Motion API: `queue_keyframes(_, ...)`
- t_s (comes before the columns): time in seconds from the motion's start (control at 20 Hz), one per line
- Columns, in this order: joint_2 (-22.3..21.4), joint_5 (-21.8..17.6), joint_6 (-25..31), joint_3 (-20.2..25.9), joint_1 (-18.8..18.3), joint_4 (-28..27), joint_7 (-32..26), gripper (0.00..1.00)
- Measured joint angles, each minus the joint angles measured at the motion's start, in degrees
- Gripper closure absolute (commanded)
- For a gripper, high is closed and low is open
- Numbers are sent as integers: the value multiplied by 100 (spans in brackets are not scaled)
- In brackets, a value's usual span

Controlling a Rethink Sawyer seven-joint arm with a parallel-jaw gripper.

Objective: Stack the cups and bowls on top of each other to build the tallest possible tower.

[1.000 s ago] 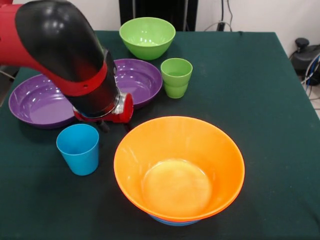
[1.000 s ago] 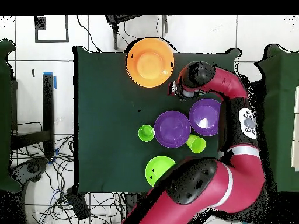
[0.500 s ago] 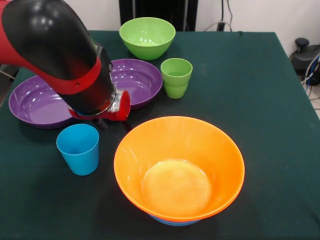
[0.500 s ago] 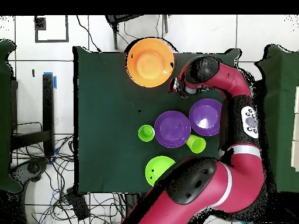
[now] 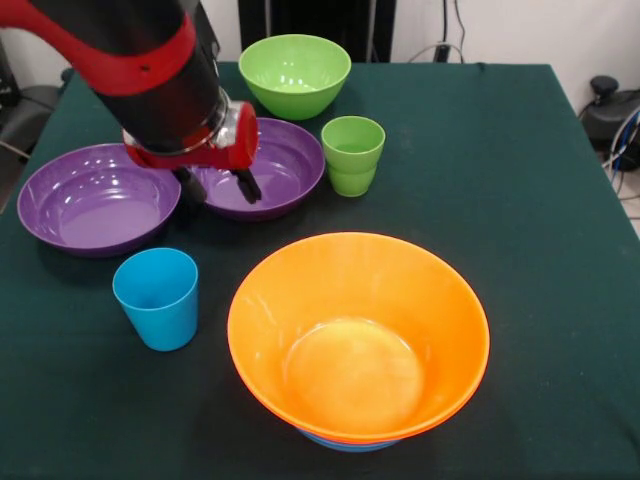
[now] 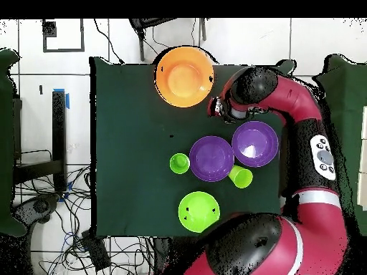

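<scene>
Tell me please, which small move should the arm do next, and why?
Probably lower toward the sky blue cup. The gripper hangs open and empty just behind it, over the table between the purple bowls and the orange bowl, and the cup stands upright and free beside the orange bowl.

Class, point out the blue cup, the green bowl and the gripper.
blue cup (image 5: 157, 300), front view, on its outer side wall.
green bowl (image 5: 294, 72), front view, on its inner wall.
gripper (image 5: 214, 188), front view, midway between its two dark fingertips.
</scene>
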Motion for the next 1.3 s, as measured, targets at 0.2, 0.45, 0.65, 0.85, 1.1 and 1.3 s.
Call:
queue_keyframes(0.2, -209, 0, -4, -64, -69, 222, 0, 0)
queue_keyframes(0.45, -398, -7, -109, -130, -170, 519, 0, 0)
queue_keyframes(0.65, -649, -21, -309, -202, -227, 910, 0, 0)
queue_keyframes(0.85, -922, -34, -679, -253, -228, 1364, 0, 0)
queue_keyframes(1.1, -1019, -131, -1205, -295, -228, 1640, 0, 0)
queue_keyframes(1.3, -988, -285, -1626, -347, -233, 1728, 0, 0)
